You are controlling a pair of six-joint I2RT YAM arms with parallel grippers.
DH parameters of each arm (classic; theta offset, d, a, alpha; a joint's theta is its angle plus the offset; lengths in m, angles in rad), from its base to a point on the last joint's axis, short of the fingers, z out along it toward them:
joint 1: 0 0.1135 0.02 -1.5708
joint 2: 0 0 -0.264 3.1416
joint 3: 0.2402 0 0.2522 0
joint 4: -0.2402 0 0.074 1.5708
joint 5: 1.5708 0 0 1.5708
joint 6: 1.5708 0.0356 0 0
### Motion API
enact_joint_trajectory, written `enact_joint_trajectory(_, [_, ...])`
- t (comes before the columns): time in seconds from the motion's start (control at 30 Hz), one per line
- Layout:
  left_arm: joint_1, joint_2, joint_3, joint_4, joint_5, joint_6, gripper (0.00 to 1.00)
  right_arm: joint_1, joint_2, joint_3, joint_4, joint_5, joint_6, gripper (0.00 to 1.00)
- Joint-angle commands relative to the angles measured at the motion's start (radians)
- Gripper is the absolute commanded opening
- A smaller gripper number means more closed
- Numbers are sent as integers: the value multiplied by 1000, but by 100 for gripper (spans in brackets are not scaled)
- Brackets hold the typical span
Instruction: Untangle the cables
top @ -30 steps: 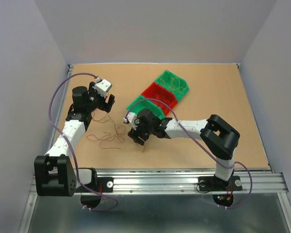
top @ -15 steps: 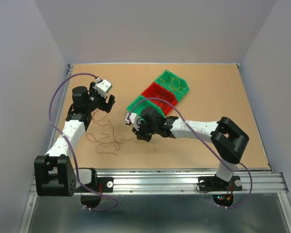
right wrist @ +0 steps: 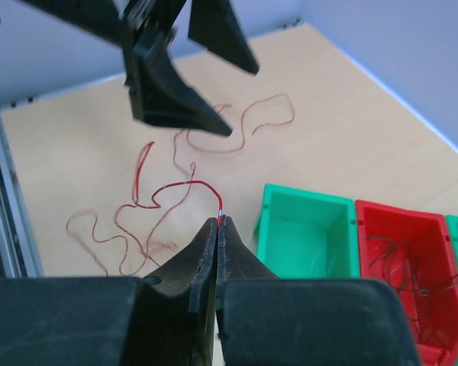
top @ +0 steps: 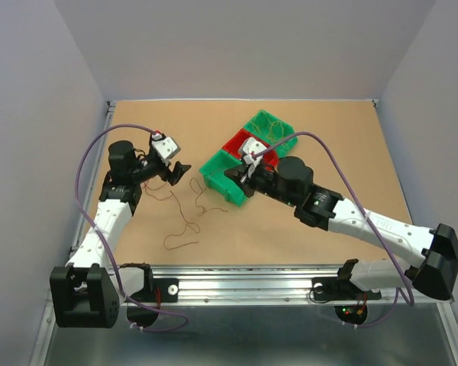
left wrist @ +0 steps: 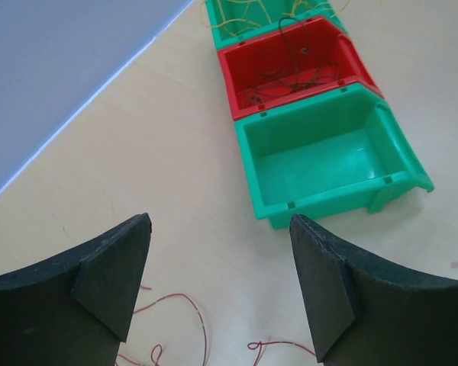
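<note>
The cables are thin reddish-brown curly strands lying on the table (top: 185, 226) between the two arms; loops (left wrist: 189, 320) show under the left gripper. My right gripper (right wrist: 220, 219) is shut on the end of one red cable (right wrist: 175, 187), which trails down to the tangle (right wrist: 130, 229). From above, the right gripper (top: 235, 174) hangs over the near green bin (top: 216, 166). My left gripper (left wrist: 220, 221) is open and holds nothing, above the table left of the bins (top: 177, 171). Its fingers (right wrist: 175, 103) show in the right wrist view.
Three bins stand in a diagonal row: an empty green one (left wrist: 328, 164), a red one (left wrist: 290, 65) with dark wires, and a far green one (top: 273, 128) with yellowish wires. Purple arm cables arc over both arms. Grey walls close in the table.
My right gripper shut on a cable end at the tangle, then rose and drew back toward the bins, pulling the strand out. The left gripper shifted slightly right and stayed open.
</note>
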Motion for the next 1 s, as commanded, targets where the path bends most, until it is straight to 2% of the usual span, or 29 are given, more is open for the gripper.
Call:
enact_joint_trajectory(0.0, [5, -19, -11, 6, 137, 46, 85, -1, -66, -39, 199, 166, 72, 1])
enact_joint_trajectory(0.23, [5, 15, 6, -11, 126, 46, 85, -1, -84, 0, 268, 343, 47, 0])
enact_joint_trajectory(0.47, [5, 27, 10, -8, 88, 42, 85, -13, 2, 79, 280, 495, 12, 1])
enact_joint_trajectory(0.67, [6, 29, -8, 81, -85, -44, 84, -64, 46, 83, 302, 516, 36, 1])
enact_joint_trajectory(0.87, [8, 32, -7, 87, -105, -53, 84, -105, 51, 33, 307, 607, 64, 1])
enact_joint_trajectory(0.97, [8, 34, -8, 95, -114, -56, 84, -145, 34, 4, 310, 604, 95, 1])
